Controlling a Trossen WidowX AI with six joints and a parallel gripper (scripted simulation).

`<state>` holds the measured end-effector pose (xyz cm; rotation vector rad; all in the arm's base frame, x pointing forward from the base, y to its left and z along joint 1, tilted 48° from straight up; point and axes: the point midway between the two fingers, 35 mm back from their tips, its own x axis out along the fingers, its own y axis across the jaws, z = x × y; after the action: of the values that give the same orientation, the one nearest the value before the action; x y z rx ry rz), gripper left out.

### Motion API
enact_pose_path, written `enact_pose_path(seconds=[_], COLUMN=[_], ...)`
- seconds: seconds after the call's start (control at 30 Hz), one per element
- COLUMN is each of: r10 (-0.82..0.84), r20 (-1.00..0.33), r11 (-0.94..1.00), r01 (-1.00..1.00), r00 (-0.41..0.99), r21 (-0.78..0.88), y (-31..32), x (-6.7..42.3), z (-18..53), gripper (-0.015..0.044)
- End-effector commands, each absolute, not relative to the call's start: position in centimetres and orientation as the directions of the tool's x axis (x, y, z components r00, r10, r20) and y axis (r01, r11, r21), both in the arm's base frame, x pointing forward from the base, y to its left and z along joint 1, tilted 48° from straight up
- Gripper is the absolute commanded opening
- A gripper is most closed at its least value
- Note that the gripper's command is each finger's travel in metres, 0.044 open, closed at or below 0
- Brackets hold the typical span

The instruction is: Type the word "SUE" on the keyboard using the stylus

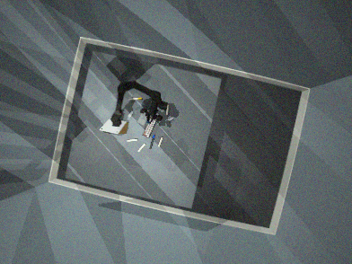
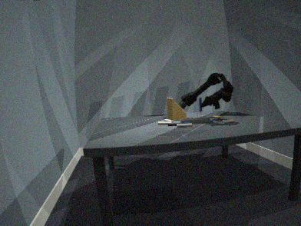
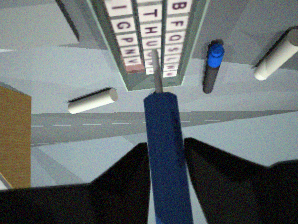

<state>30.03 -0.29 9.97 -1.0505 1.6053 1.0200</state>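
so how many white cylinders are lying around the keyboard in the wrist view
2: one white cylinder left of the keyboard, another at the right edge beyond the blue-capped marker. More may lie outside this view.
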Motion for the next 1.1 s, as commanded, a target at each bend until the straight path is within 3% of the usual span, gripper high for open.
enact_pose_path(seconds=[0.0, 0.4, 0.5, 1.07], r10=[-0.168, -0.168, -0.167, -0.167], r20=[-0.965, -0.965, -0.965, -0.965], r11=[0.291, 0.291, 0.291, 0.291], r01=[-0.945, -0.945, -0.945, -0.945], r00=[-0.203, -0.203, -0.203, -0.203], r21=[0.148, 0.149, 0.148, 0.148], y=[0.6, 1.4, 1.6, 1.9], x=[30.2, 30.3, 30.4, 30.5], z=[9.5, 8.8, 8.6, 8.3], gripper=[0.0000, 0.0000, 0.0079, 0.0081])
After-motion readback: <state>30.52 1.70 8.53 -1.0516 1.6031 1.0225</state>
